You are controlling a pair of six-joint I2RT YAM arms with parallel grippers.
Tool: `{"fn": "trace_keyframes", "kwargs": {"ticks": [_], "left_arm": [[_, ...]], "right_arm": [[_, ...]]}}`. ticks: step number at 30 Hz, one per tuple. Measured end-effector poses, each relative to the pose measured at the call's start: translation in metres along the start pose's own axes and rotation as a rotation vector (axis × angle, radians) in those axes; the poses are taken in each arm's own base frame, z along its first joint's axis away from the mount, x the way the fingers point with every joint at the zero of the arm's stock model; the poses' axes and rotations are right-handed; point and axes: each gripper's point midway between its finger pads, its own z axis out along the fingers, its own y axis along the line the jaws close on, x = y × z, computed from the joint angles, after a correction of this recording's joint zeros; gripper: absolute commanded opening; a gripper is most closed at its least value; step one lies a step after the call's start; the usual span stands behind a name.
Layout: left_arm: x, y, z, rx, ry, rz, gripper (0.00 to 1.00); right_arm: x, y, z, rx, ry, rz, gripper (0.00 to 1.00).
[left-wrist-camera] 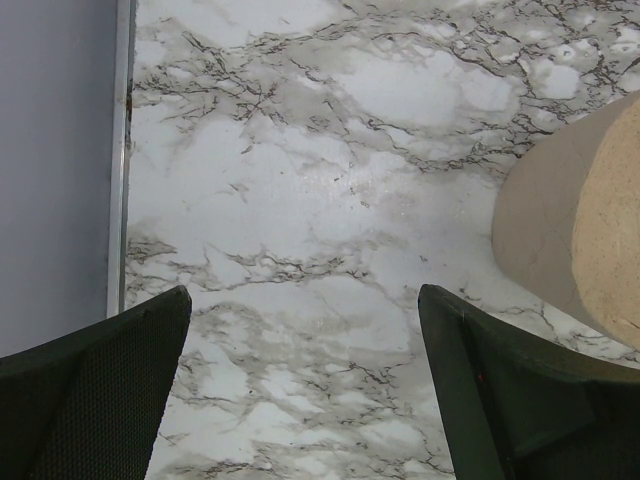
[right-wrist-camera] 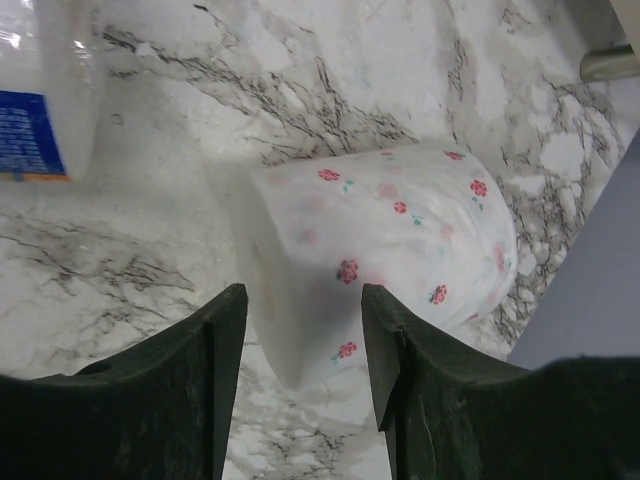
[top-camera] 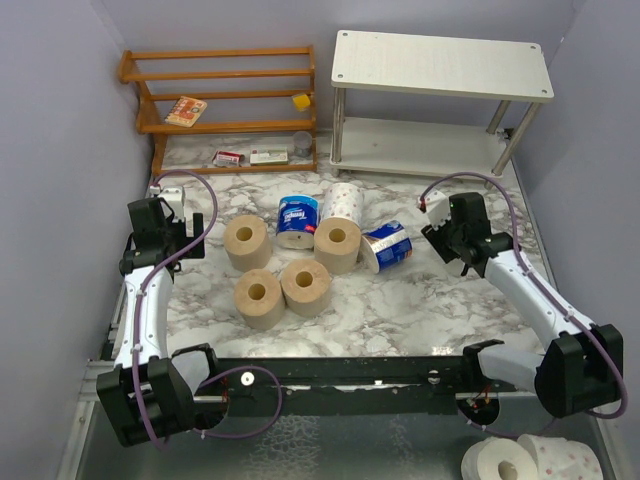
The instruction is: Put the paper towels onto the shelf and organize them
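Four tan rolls (top-camera: pixel 247 241) (top-camera: pixel 337 245) (top-camera: pixel 258 298) (top-camera: pixel 305 288) stand clustered mid-table. Two blue-and-white wrapped rolls (top-camera: pixel 297 220) (top-camera: pixel 386 247) and a white dotted roll (top-camera: pixel 343 203) sit among them. The white shelf (top-camera: pixel 440 65) stands at the back right with both boards bare. My left gripper (top-camera: pixel 160 232) is open over bare marble (left-wrist-camera: pixel 305 300), with a tan roll (left-wrist-camera: pixel 580 220) to its right. My right gripper (top-camera: pixel 437 228) is open (right-wrist-camera: pixel 303 295). The white flowered roll (right-wrist-camera: pixel 380 250) lies just ahead of its fingertips, ungripped, and a blue wrapper (right-wrist-camera: pixel 40 100) lies at the upper left.
An orange-brown wooden rack (top-camera: pixel 225 100) with small items stands at the back left. Two more white rolls (top-camera: pixel 500 460) (top-camera: pixel 560 455) lie off the table at the bottom right. Purple walls close in on both sides. A shelf leg (right-wrist-camera: pixel 610 65) shows at the right wrist view's top right.
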Motion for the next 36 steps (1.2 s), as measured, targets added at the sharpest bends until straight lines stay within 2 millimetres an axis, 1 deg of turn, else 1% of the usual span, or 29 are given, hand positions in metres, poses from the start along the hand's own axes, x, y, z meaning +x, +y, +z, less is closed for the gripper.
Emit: {"fn": "trace_keyframes", "kwargs": {"ticks": [6,8,12,15,19,21,24,27,30,31,32,33,36], "left_arm": [[0.002,0.000,0.002,0.002,0.011,0.000,0.99],[0.003,0.000,0.003,0.003,0.017,0.000,0.99],[0.004,0.000,0.004,0.003,0.019,0.000,0.99],[0.004,0.000,0.004,0.003,0.019,0.000,0.99],[0.004,0.000,0.004,0.002,0.019,0.000,0.99],[0.004,0.000,0.004,0.002,0.019,0.000,0.99],[0.004,0.000,0.004,0.002,0.019,0.000,0.99],[0.004,0.000,0.004,0.002,0.020,0.000,0.99],[0.004,0.000,0.004,0.002,0.022,0.000,0.99],[0.004,0.000,0.005,0.002,0.024,0.000,0.99],[0.005,0.000,0.005,0.002,0.024,0.000,0.99],[0.005,0.000,0.005,0.002,0.026,-0.001,0.99],[0.005,0.000,0.005,0.003,0.028,-0.001,0.99]], "right_arm": [[0.013,-0.008,0.005,0.060,0.063,0.002,0.48],[0.014,-0.010,0.005,0.072,0.070,0.001,0.40],[0.020,-0.010,0.007,0.084,0.086,-0.002,0.15],[0.021,-0.011,0.011,0.098,0.090,-0.004,0.03],[0.018,-0.018,0.018,0.146,0.073,-0.010,0.01],[0.020,-0.018,0.021,0.158,0.074,-0.009,0.01],[0.020,-0.021,0.020,0.174,0.077,-0.003,0.01],[0.017,-0.020,0.016,0.159,0.085,0.017,0.01],[0.009,-0.015,0.008,0.097,0.076,0.043,0.01],[-0.004,-0.014,0.000,0.061,0.045,0.058,0.01],[-0.012,-0.013,-0.004,0.039,0.022,0.071,0.01],[-0.025,-0.011,-0.011,0.008,-0.017,0.096,0.01],[-0.054,-0.008,-0.024,-0.060,-0.090,0.149,0.01]]}}
